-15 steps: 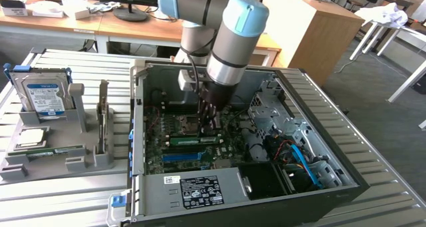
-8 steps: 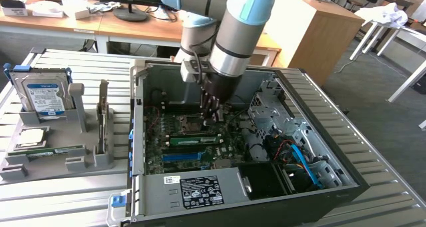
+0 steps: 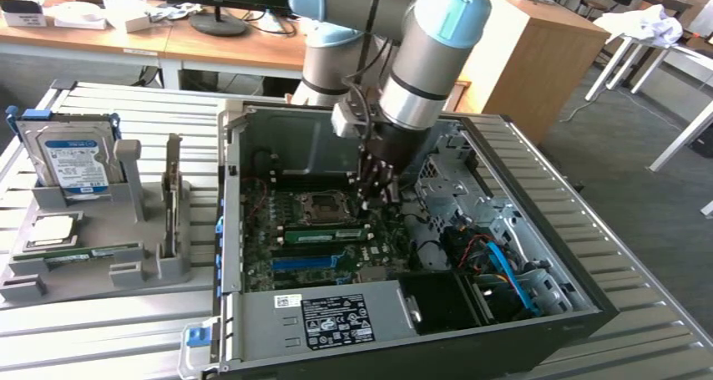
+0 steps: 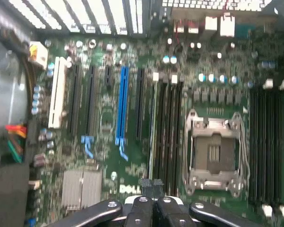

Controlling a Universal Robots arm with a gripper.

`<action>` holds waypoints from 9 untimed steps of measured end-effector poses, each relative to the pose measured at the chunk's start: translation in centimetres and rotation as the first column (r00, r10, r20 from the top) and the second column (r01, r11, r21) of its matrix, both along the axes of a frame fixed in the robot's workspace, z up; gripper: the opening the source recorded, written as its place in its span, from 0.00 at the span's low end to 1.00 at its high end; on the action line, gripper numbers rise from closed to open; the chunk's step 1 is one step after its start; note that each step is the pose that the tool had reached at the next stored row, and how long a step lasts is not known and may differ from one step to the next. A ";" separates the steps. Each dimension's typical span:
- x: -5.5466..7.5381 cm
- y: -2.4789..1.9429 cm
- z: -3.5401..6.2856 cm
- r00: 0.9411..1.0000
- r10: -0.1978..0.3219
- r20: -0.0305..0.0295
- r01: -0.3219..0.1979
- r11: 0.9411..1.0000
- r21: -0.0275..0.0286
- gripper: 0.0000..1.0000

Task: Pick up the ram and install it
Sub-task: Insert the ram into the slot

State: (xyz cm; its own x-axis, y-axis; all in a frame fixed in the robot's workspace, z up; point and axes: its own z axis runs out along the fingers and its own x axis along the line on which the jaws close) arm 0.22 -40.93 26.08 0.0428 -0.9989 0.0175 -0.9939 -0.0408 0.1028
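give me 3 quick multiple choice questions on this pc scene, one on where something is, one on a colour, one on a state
1. Where is the gripper?
a) over the grey holder
b) inside the open computer case, above the motherboard
c) outside the case, over the desk

2. What colour is the long slot set between black slots on the motherboard?
a) red
b) blue
c) yellow

3. How are the gripper's fingers?
a) wide open
b) shut
c) shut on the hard drive

Answers:
1 b, the arm reaches down into the case.
2 b, the wrist view shows it bright blue.
3 b, the fingers meet in the wrist view.
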 end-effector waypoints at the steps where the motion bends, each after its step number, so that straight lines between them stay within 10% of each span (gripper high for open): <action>1: 0.4 0.00 0.00 1.000 0.000 -0.002 0.000 1.000 0.000 0.10; 9: 2.9 -0.01 0.00 1.000 0.000 -0.008 0.000 1.000 -0.003 0.10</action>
